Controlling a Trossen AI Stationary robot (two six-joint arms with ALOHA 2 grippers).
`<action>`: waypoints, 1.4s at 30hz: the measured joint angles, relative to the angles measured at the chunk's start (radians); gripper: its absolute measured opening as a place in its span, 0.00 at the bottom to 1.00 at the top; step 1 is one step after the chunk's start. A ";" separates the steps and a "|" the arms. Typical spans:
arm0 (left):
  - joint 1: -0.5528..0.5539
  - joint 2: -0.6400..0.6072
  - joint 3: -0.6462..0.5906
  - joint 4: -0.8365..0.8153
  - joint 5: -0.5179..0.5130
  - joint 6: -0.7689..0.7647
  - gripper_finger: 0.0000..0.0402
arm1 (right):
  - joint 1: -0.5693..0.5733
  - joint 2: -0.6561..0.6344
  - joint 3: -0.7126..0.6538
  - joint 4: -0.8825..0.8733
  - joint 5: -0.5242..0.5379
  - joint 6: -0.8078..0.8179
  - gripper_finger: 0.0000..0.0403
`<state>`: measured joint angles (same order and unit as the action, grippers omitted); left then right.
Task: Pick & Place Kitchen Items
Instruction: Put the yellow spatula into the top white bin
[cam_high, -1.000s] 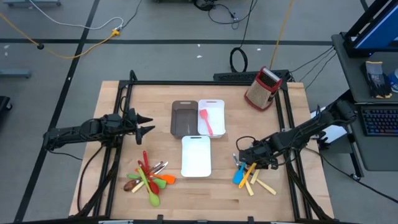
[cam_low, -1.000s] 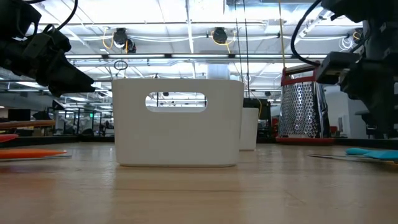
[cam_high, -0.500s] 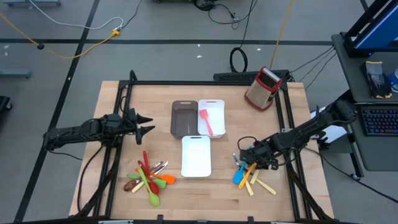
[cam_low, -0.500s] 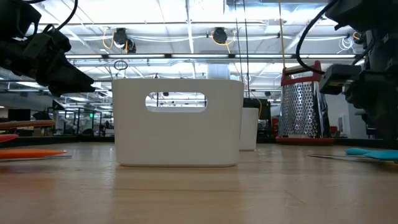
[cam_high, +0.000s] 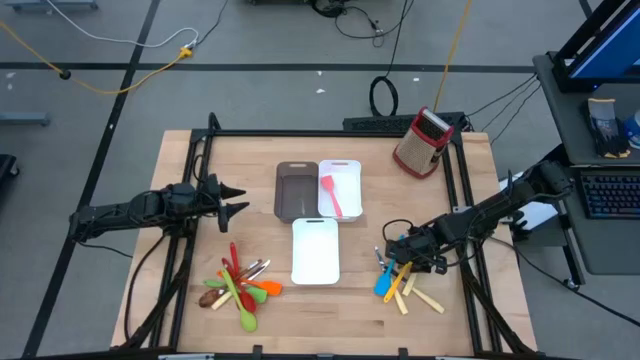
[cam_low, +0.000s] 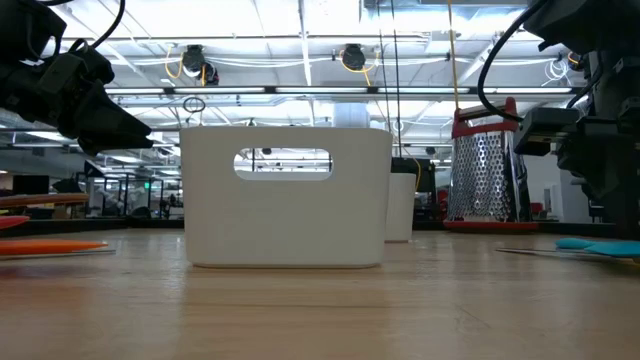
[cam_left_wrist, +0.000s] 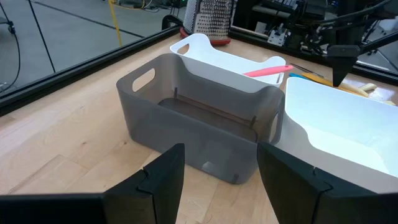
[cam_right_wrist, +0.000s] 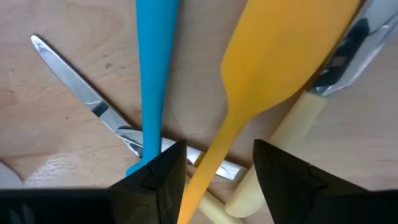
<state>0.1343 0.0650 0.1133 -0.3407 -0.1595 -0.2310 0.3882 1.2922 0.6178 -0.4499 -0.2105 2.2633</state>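
Note:
My right gripper (cam_high: 392, 252) is open, low over the right pile of kitchen items (cam_high: 402, 282). In the right wrist view its fingers (cam_right_wrist: 214, 177) stand on either side of a yellow spatula's handle (cam_right_wrist: 214, 152). A blue utensil's handle (cam_right_wrist: 152, 81), a metal knife (cam_right_wrist: 87, 102) and a cream handle (cam_right_wrist: 295, 121) lie around it. My left gripper (cam_high: 236, 201) is open and empty, level, left of the dark-brown tray (cam_high: 295, 190). A second pile of red, green and orange utensils (cam_high: 238, 285) lies near the front left. My right gripper comes from above with its open fingers (cam_right_wrist: 283, 171) on either side of the yellow spatula's handle, which lies on the table. I cannot tell whether they touch it or the blue handle.
A white tray (cam_high: 342, 172) beside the dark-brown one holds a pink spatula (cam_high: 331, 196). Another white tray (cam_high: 316, 250) stands in front of them. A red-and-metal box grater (cam_high: 422, 142) stands at the far right. Black rails run along the table's edges.
My right gripper has gone down a little toward the right pile of utensils.

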 joint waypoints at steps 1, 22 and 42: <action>0.000 0.000 0.000 0.000 0.000 0.000 0.52 | 0.000 0.005 0.000 0.004 0.000 0.002 0.45; 0.000 0.000 0.000 0.000 -0.001 0.001 0.52 | -0.023 0.092 0.002 0.030 0.034 0.003 0.29; 0.000 0.000 0.000 0.000 0.000 0.019 0.52 | -0.031 0.089 0.000 0.068 0.083 0.003 0.08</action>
<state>0.1341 0.0654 0.1135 -0.3405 -0.1596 -0.2123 0.3573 1.3808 0.6178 -0.3818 -0.1271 2.2658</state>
